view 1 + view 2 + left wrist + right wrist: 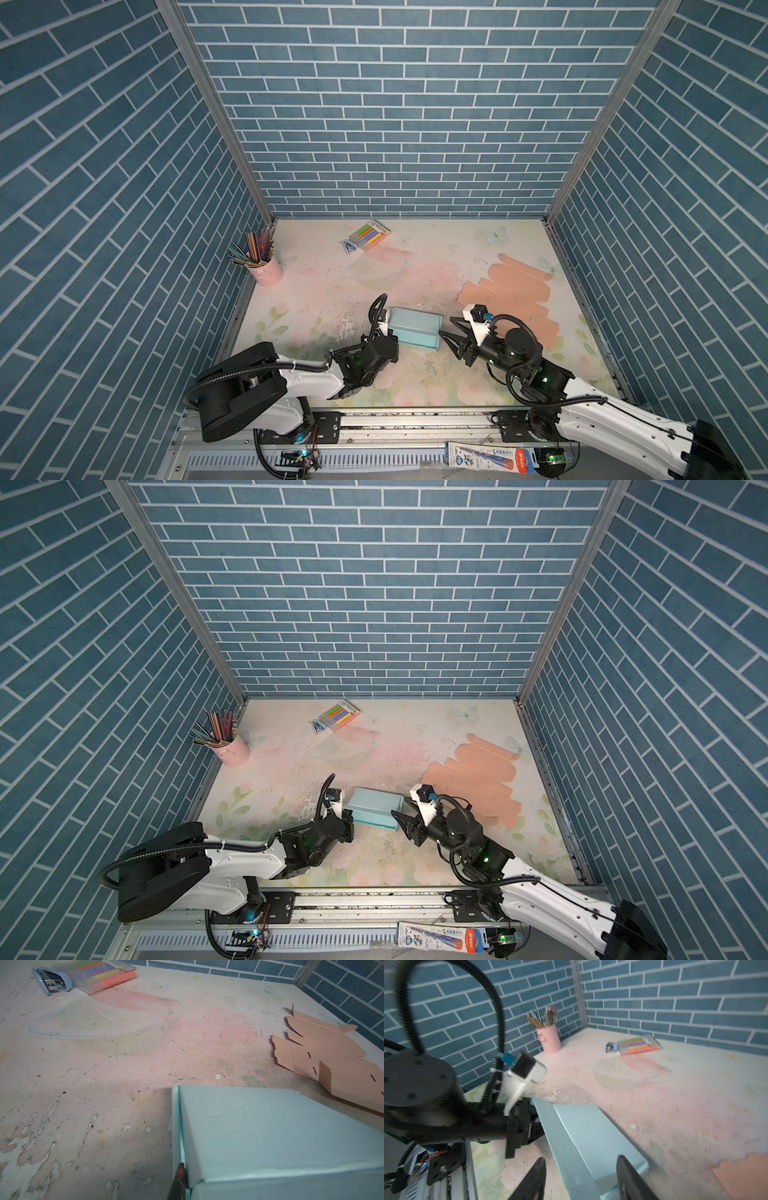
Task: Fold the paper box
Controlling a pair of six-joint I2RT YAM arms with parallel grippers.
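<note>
The light blue paper box (415,328) (376,808) lies near the table's front middle in both top views, its panels folded up. My left gripper (388,332) (347,812) is at the box's left end, shut on the end flap. In the left wrist view only one dark finger (179,1176) shows, pressed against that flap (175,1126); the other finger is hidden behind the paper. My right gripper (445,326) (399,805) is open at the box's right end. In the right wrist view (582,1178) its fingers stand apart on either side of the box end (591,1147).
Flat peach box blanks (511,295) lie at the right, just behind the right arm. A pink cup of pencils (266,268) stands at the back left. A highlighter pack (371,235) and a stapler (348,246) lie at the back. Brick-patterned walls enclose three sides.
</note>
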